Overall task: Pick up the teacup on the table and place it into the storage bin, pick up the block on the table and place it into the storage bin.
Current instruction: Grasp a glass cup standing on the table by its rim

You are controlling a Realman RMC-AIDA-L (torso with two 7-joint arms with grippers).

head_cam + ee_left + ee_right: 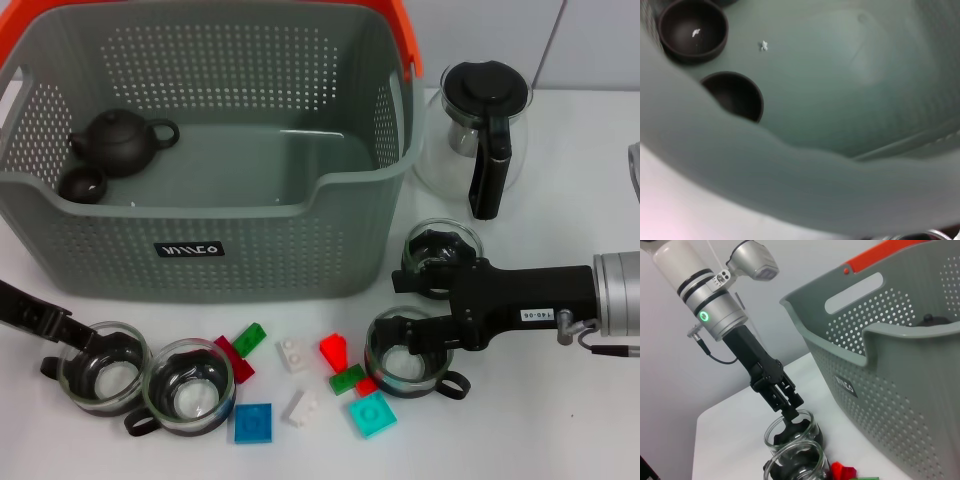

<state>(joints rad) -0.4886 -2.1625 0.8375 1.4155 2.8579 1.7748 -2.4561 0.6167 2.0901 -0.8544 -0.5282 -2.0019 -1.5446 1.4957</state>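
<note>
The grey storage bin (200, 215) with an orange handle stands at the back left. Two glass teacups sit at the front left; my left gripper (72, 335) is at the rim of the outer teacup (100, 368). In the right wrist view, the left gripper (791, 412) looks part open at that teacup's (790, 432) rim while it stands on the table. My right gripper (415, 295) is open, its fingers spread over two other glass teacups (440, 255) (405, 358). Several coloured blocks lie at the front, among them a red block (335, 348) and a cyan block (372, 413).
A dark teapot (120, 140) and a small dark cup (82, 183) sit inside the bin; the left wrist view shows two dark cups (692, 30) past the bin wall (790, 180). A glass pot with a black lid (485, 130) stands right of the bin.
</note>
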